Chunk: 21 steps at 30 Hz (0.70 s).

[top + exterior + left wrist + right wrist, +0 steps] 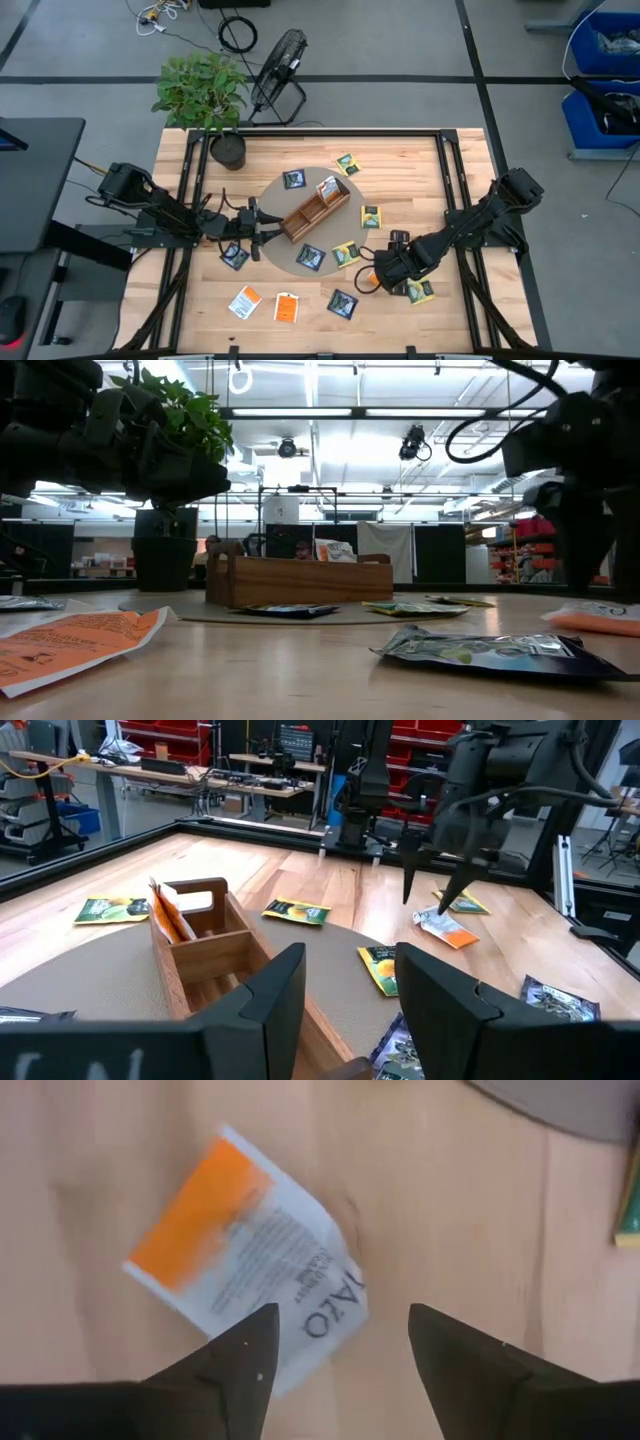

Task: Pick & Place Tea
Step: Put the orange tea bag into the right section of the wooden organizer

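Hanging just above the bench [420, 170], the right end effector [340, 1345] had its two fingers spread wide with nothing between them. Directly below it an orange-and-white tea packet [245, 1265] lay flat on the wood, free of both fingers. In the high view this packet [368, 279] was near the front right of the round mat [270, 190], beside a yellow-green packet [421, 291]. The left end effector [262, 228] waited at the left edge of the mat, close to the wooden tray [315, 212]; its fingers stood partly apart and held nothing. One orange-and-white packet [327, 187] stood upright inside the tray. Other packets were scattered around, among them two orange ones [266, 304] near the front edge and a dark one [294, 179] behind the tray. A potted plant [203, 95] stood at the far left corner.
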Each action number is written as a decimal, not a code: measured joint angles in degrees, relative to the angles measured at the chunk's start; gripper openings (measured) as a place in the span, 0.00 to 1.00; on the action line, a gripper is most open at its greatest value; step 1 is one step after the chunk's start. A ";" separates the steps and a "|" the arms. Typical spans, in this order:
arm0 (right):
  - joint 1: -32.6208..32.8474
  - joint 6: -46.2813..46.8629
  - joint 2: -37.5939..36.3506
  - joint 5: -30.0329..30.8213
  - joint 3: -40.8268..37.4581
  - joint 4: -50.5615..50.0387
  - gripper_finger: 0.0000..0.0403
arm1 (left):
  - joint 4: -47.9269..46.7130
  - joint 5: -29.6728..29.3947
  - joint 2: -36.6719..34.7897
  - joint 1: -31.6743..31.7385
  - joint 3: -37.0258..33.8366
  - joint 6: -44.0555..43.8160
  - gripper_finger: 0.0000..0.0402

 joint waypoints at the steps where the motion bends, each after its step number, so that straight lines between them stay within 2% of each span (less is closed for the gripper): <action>1: 0.00 0.89 0.00 -0.01 -0.42 0.80 0.58 | 0.02 0.00 0.00 0.00 0.00 0.00 0.41; 11: 0.02 2.05 0.00 -0.21 -4.94 9.96 0.57 | 0.00 0.01 0.00 0.00 0.00 -0.02 0.41; 16: 0.04 4.06 -0.27 -0.81 -6.32 11.07 0.51 | 0.00 0.00 0.00 0.00 0.00 -0.01 0.41; 21: 0.07 2.17 -0.58 -1.06 -6.46 12.08 0.45 | -0.02 0.00 0.00 0.00 0.00 -0.04 0.41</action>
